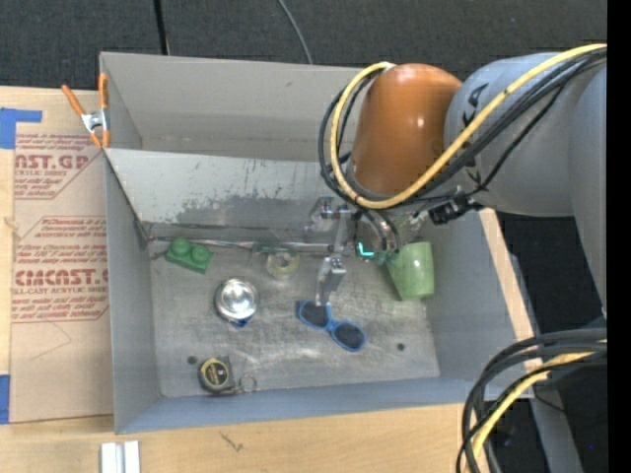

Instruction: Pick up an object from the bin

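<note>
My gripper [328, 282] hangs low in the middle of the bin, under the orange-covered wrist. Its tip is just above the left lens of a pair of blue sunglasses [332, 326] lying flat on the floor. A small pale ring-shaped thing [281, 262] lies just left of the gripper. A light green cup [412, 269] lies on its side to the right, close beside the wrist.
A green toy brick [187, 254] lies at the left near the back wall. A shiny silver round can [237, 301] sits left of centre. A small black and yellow tape measure [215, 372] lies by the front wall.
</note>
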`<state>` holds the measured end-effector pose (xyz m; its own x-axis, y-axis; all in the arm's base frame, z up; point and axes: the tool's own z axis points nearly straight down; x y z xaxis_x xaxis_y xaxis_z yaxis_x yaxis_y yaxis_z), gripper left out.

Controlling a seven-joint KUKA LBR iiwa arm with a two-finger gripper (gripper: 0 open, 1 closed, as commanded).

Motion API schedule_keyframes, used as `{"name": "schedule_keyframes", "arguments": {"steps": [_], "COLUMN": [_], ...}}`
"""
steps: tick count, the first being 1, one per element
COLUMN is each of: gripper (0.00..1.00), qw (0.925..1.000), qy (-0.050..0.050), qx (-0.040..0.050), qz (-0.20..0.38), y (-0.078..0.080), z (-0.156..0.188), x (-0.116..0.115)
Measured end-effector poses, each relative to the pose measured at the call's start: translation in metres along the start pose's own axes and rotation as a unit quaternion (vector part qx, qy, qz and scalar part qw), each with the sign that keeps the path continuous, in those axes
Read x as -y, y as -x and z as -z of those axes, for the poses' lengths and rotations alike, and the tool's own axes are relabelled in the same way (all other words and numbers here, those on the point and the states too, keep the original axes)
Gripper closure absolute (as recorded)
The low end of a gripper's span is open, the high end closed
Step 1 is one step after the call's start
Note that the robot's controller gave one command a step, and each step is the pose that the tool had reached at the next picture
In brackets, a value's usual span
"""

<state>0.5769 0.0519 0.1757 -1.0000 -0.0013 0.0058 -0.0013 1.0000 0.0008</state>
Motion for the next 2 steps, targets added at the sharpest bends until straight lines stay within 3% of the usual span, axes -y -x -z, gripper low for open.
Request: {"name": "schedule_keyframes", "arguments": {"steps": [1, 2], "gripper": [0.0, 1.0], "qw": [0.9978, 0.9978], "qy": [0.0, 0.0], "qx": [0.0098, 0.0037], "qz": [0.066, 0.067], "y": [-0.0403, -0.0418], "z": [-0.1033, -0.1011], "x": [0.0281, 0.0281]}}
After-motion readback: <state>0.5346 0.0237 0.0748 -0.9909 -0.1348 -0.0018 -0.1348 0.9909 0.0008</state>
